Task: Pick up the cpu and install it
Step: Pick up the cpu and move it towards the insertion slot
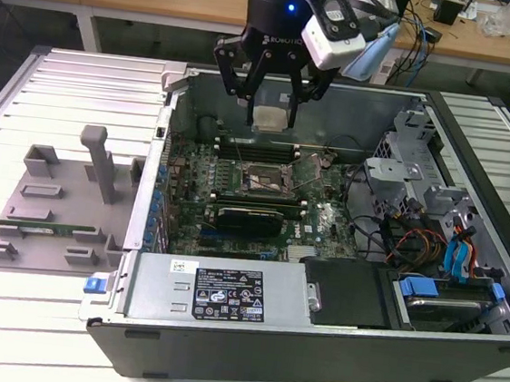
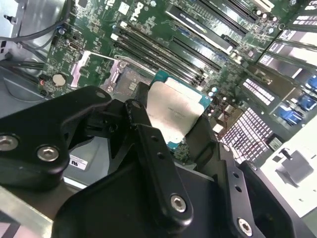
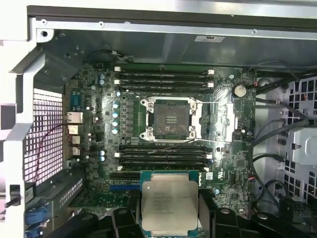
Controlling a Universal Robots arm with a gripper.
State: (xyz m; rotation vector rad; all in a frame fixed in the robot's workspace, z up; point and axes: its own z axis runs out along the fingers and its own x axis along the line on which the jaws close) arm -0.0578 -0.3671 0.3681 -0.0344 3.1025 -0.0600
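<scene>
The cpu (image 1: 270, 117) is a small square chip with a silver-grey metal top and a green edge. My gripper (image 1: 270, 121) is shut on it, one black finger on each side, and holds it in the air over the far part of the open computer case (image 1: 141, 234). In both wrist views the cpu (image 2: 176, 111) (image 3: 170, 204) sits level between the fingers (image 2: 148, 144). The open socket (image 3: 171, 119) on the motherboard lies below, with its metal frame and lever swung aside. In the exterior view the socket (image 1: 261, 181) is below the gripper.
A grey plastic tray (image 1: 54, 197) with upright posts lies on the exterior view's left of the case. Inside the case are a long black card (image 1: 250, 216), a power supply (image 1: 217, 292), memory slots (image 3: 163, 79) on both sides of the socket, and drive bays with blue cables (image 1: 453, 257).
</scene>
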